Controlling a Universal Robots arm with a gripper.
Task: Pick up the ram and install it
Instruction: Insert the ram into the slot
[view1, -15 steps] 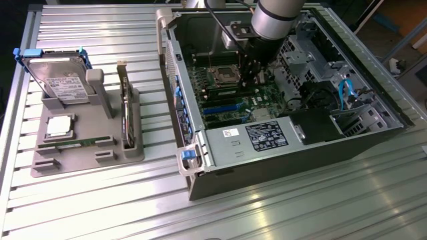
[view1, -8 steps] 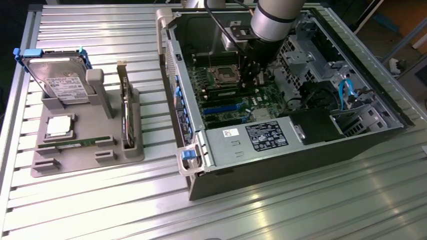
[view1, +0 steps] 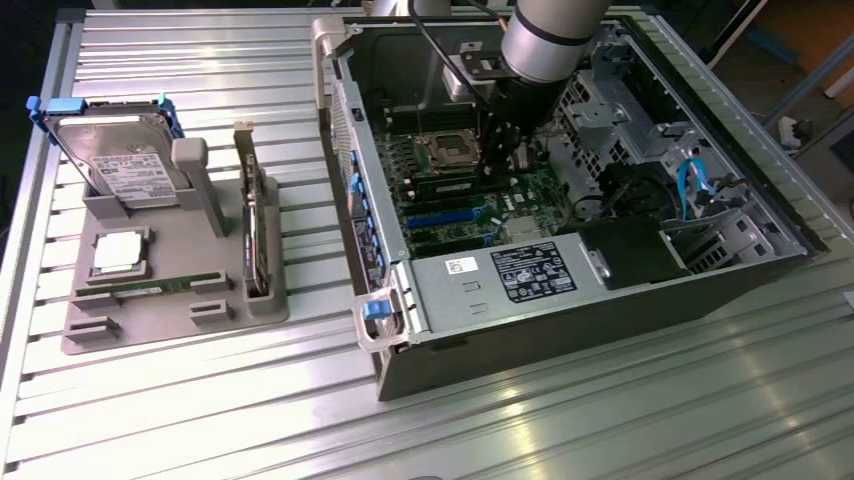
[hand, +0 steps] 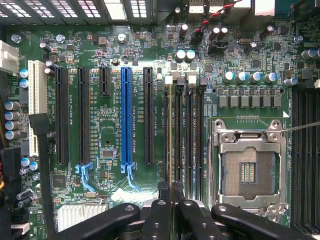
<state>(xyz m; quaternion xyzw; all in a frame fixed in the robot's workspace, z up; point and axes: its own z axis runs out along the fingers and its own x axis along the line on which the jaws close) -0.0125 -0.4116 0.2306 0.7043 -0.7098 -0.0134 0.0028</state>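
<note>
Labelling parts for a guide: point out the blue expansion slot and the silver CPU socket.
long blue plastic expansion slot (hand: 126, 119): wrist view, mid-length.
square silver metal CPU socket (hand: 248, 172): wrist view, its central contact field.

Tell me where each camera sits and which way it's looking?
Exterior view: off the arm, up high, looking down on the table, parts tray and open computer case; the arm reaches into the case.
Wrist view: on the wrist, facing the motherboard; the tool grips the ram edge-on.
Shared: the empty CPU socket and blue slot.
</note>
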